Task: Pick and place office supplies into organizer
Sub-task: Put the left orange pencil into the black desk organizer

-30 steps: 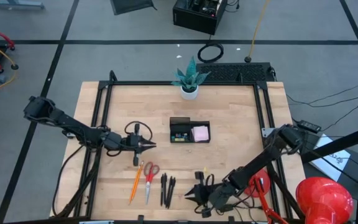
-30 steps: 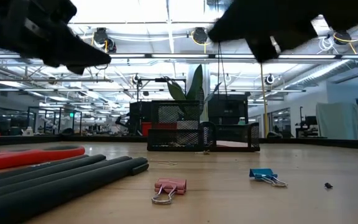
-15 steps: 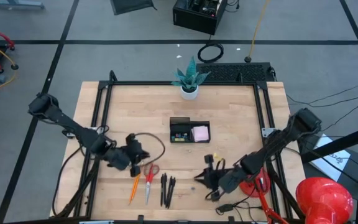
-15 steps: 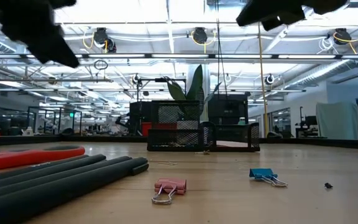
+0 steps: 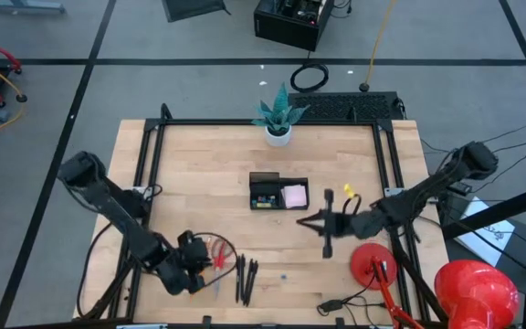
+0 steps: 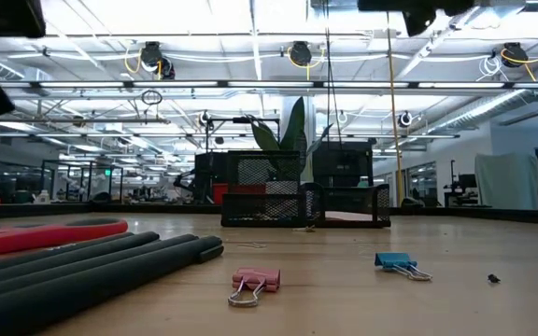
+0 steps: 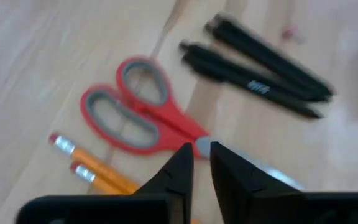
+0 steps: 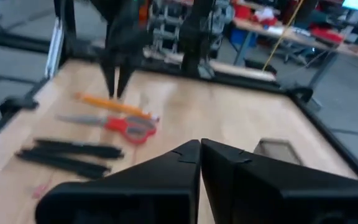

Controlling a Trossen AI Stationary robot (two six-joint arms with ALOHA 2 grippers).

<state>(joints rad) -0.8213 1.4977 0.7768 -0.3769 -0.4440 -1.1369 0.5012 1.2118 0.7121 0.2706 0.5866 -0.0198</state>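
Observation:
The red-handled scissors (image 7: pixel 135 118), two orange pencils (image 7: pixel 86 168) and the black pens (image 7: pixel 260 62) lie flat near the table's front edge. My left gripper (image 7: pixel 201 154) points steeply down over the scissors' pivot. Its fingers stand a narrow gap apart, with nothing between them. The high view shows it (image 5: pixel 210 261) beside the pens (image 5: pixel 245 277). The black organizer (image 5: pixel 254 187) stands mid-table with a pink sticky-note pad (image 5: pixel 294 196) in it. My right gripper (image 5: pixel 305 222) hangs shut above the table, just right of the organizer, and nothing shows between its fingers (image 8: pixel 191 152).
A pink binder clip (image 6: pixel 255 280) and a blue one (image 6: pixel 395 263) lie on the wood near the front edge. A potted plant (image 5: pixel 278 119) stands at the far edge. A red round-based object (image 5: pixel 373 265) sits at the near right, beside the table frame.
My left gripper has swung from mid-table toward the near edge and tipped from about level to pointing steeply down over the scissors. My right gripper has risen from the near edge and moved toward the far edge, level with the organizer's right side.

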